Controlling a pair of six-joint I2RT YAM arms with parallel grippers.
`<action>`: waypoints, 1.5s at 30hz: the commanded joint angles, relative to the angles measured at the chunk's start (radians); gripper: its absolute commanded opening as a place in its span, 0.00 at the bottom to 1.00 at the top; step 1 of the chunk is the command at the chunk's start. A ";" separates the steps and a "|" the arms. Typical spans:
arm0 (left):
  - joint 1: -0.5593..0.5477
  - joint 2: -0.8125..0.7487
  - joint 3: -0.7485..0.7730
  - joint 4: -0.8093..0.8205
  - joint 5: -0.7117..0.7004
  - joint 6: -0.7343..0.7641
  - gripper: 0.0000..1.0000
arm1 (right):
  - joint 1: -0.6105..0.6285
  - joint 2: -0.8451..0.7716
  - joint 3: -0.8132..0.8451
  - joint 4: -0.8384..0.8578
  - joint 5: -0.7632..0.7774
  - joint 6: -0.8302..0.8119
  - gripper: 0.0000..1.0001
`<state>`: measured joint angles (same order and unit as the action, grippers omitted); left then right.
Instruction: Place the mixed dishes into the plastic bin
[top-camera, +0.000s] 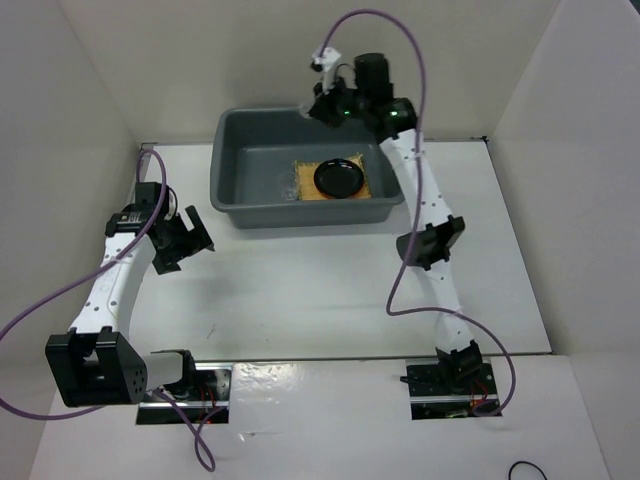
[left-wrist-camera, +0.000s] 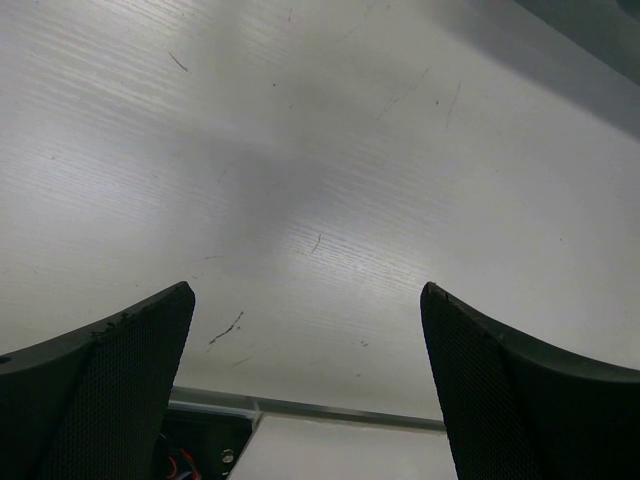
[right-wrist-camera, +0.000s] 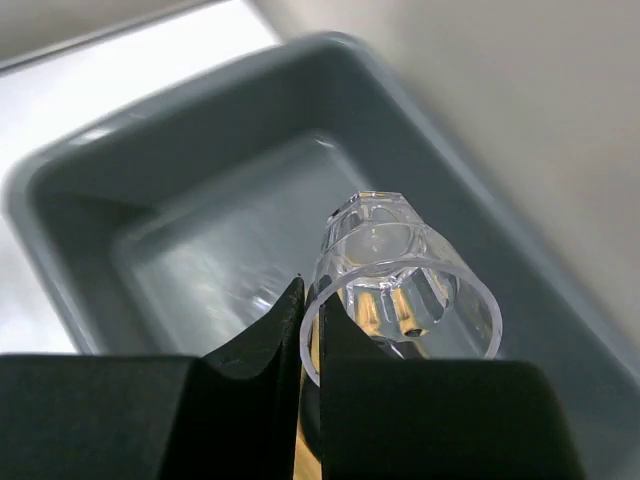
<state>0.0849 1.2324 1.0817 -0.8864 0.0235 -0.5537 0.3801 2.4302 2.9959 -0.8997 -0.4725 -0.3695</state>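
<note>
Plastic bin (top-camera: 228, 190), upper centre, holds one bamboo mat (top-camera: 303, 170), one black plate (top-camera: 339, 178) and one clear cup (top-camera: 288, 187), while right gripper (right-wrist-camera: 308, 300) pinches a second cup (right-wrist-camera: 400, 280) and left gripper (left-wrist-camera: 308, 330) gapes wide.

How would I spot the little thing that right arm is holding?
Find the big blue-grey tub. Above its far edge, the right end effector pinches a tiny clear cup by its rim. Unlike the black plate lying inside, it is see-through and airborne.
</note>
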 joint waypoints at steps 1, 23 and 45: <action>0.007 0.006 -0.003 0.014 -0.008 -0.003 1.00 | 0.124 0.052 0.051 0.172 -0.100 0.055 0.00; 0.007 0.067 -0.003 0.004 -0.017 -0.012 1.00 | 0.318 0.417 0.072 0.163 0.124 -0.250 0.00; 0.007 0.076 -0.003 0.004 -0.017 -0.012 1.00 | 0.356 0.449 0.135 0.182 0.265 -0.404 0.51</action>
<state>0.0849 1.3075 1.0805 -0.8871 0.0177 -0.5564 0.7208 2.9192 3.0753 -0.7803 -0.1993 -0.7979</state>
